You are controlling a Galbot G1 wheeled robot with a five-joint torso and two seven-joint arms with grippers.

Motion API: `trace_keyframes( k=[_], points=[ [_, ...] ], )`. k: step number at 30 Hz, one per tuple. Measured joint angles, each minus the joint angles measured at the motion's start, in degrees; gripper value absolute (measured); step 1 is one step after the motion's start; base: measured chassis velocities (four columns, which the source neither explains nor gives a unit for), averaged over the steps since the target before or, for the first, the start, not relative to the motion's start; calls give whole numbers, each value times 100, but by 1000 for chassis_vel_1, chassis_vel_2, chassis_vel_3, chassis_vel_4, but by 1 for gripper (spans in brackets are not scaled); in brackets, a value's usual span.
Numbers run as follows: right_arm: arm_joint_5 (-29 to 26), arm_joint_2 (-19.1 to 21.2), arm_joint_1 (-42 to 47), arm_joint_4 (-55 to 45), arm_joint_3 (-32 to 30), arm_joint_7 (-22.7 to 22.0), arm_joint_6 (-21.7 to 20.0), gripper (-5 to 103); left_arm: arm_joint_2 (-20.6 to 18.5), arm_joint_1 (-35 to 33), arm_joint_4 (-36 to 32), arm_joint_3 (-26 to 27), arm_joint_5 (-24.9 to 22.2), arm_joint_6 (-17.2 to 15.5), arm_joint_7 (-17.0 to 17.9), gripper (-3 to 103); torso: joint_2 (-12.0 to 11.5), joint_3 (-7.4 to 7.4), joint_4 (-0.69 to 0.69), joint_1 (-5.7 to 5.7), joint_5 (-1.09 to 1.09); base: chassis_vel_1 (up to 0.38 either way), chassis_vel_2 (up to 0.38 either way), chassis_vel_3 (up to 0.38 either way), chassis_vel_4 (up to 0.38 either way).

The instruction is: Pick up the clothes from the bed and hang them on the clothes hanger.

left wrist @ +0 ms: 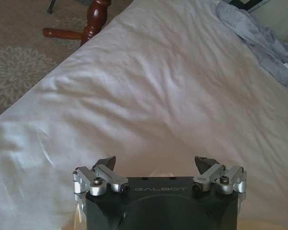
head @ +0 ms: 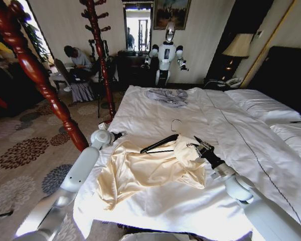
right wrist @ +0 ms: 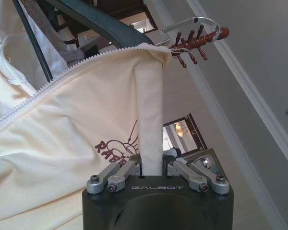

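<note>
Lying crumpled on the near part of the bed (head: pixel 251 145), the cream-yellow clothes (head: pixel 140 173) spread from the near-left edge toward the middle, one bunched corner lifted up at the right. Right gripper (head: pixel 196 145) pinches that raised fold; in the right wrist view the right gripper (right wrist: pixel 151 165) has its jaws closed tight on a vertical strip of the fabric (right wrist: pixel 86 120), which carries a dark red printed logo and a zipper edge. The black clothes hanger (head: pixel 160 143) rests tilted across the top of the garment, its silver hook (head: pixel 176 124) pointing toward the far side of the bed; in the right wrist view the hanger bar (right wrist: pixel 101 21) crosses just above the fabric. Left gripper (head: pixel 116 134) hovers at the left bed edge near the garment's upper left corner; in the left wrist view the left gripper (left wrist: pixel 156 165) stands wide open over bare white duvet (left wrist: pixel 149 96), holding nothing. A grey-blue garment (head: pixel 167 96) lies farther up the bed, well apart. A reddish wooden coat stand (head: pixel 40 80) stands left of the bed on the patterned carpet (head: pixel 25 145).
</note>
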State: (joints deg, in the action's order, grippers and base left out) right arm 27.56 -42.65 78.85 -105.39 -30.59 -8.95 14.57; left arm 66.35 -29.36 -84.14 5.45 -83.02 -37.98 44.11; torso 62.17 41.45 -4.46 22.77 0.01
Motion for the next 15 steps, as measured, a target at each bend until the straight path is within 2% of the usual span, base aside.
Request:
trace_keyframes(
  k=[2,4,5,9,11,13,14,15],
  points=[
    [-1,-5,-3,2,0,0,0,19,33,-16,16,-4,46,7,-22,93,1,0,0,0,0,0,0,0,0],
    [-33,-10,-13,2,1,2,-3,19,170,-55,78,-33,174,11,-76,86,1,0,0,0,0,0,0,0,0],
    [-33,-10,-13,2,1,2,-3,19,170,-55,78,-33,174,11,-76,86,1,0,0,0,0,0,0,0,0],
    [-99,-5,-57,-120,32,49,-86,19,340,19,372,-106,560,58,-397,65,1,-1,-1,-1,0,0,0,0,0],
    [-88,-5,-66,-142,38,58,-87,19,356,28,416,-120,587,58,-409,65,1,-1,-1,-1,0,0,0,0,0],
    [-56,7,-81,-195,51,82,-87,19,439,35,588,-161,691,58,-421,54,1,0,1,-1,0,0,0,0,0],
    [-56,7,-81,-195,51,82,-87,19,439,35,588,-161,691,58,-421,54,1,0,1,-1,0,0,0,0,0],
    [-56,12,-81,-195,51,84,-87,19,469,35,623,-166,716,58,-421,48,1,-1,1,-1,-1,0,0,0,0]
  ],
)
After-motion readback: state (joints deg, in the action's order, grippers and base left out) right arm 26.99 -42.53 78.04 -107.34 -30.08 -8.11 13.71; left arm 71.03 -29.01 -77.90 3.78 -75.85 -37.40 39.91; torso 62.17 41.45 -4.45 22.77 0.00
